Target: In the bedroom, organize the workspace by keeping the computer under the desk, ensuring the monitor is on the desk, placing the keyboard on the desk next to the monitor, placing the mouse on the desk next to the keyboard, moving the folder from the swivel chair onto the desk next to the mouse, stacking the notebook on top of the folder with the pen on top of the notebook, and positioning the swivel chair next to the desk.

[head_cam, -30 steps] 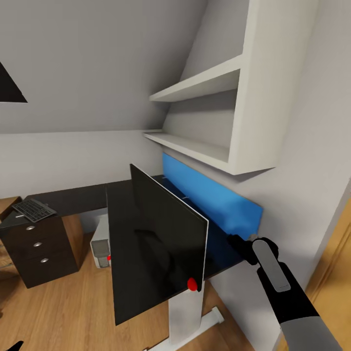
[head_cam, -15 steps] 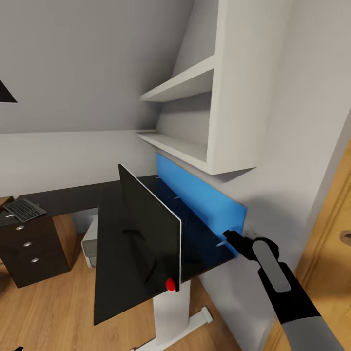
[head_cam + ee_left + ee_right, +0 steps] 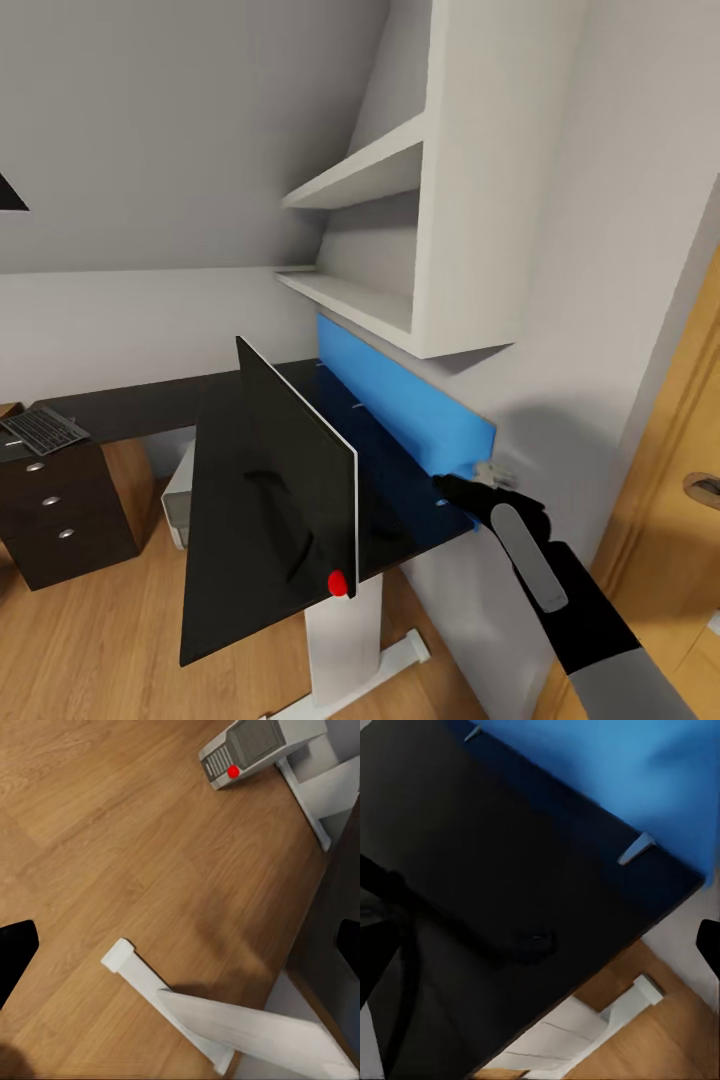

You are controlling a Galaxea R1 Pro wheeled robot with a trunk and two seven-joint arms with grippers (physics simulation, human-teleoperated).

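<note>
Monitor (image 3: 300,480) stands on the bench (image 3: 400,490) left of the right hand (image 3: 462,492), grip unclear; keyboard (image 3: 40,428) far left on drawers (image 3: 60,520), unplaced

Glossy black desk (image 3: 510,847) top meets its blue back panel (image 3: 615,772).

Monitor (image 3: 300,470) upright on glossy black desk (image 3: 400,480); keyboard (image 3: 40,428) far end; grey computer (image 3: 251,748) on floor beneath desk.
</note>
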